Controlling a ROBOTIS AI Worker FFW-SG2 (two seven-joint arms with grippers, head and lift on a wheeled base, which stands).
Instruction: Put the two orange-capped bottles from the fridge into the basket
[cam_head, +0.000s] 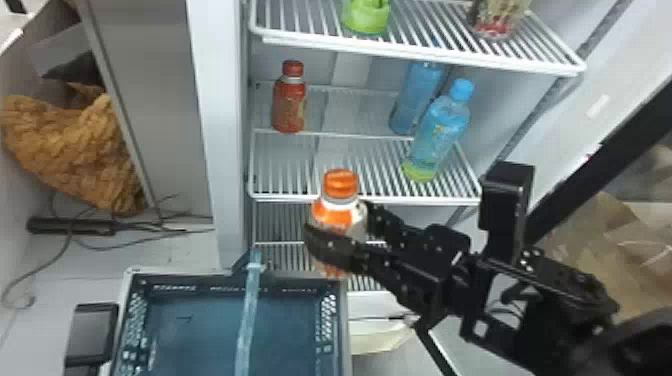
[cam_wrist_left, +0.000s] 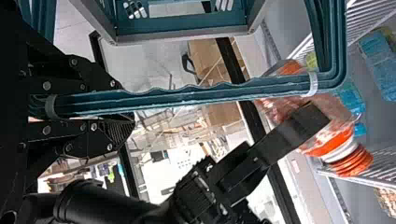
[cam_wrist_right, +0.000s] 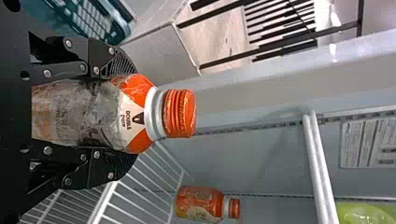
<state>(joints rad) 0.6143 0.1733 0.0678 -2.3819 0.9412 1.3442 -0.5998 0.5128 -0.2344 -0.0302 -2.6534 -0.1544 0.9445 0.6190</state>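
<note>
A white fridge (cam_head: 220, 120) with wire shelves stands beyond the teal plastic basket (cam_head: 132, 280). The black left gripper (cam_wrist_left: 128, 105) pinches its handle (cam_head: 249, 310). The black right gripper (cam_head: 340, 222), parted one bottle's width, clasps an orange-capped clear bottle (cam_head: 332, 215) before the shelves; another orange-capped bottle (cam_head: 289, 107) stands inside.

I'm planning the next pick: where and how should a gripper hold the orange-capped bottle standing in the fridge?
Probably around the body of the bottle, below the narrow neck, coming level from the open front of the fridge. It stands upright, its body wider than its neck, and the upper shelf would likely hinder a reach from above.
</note>
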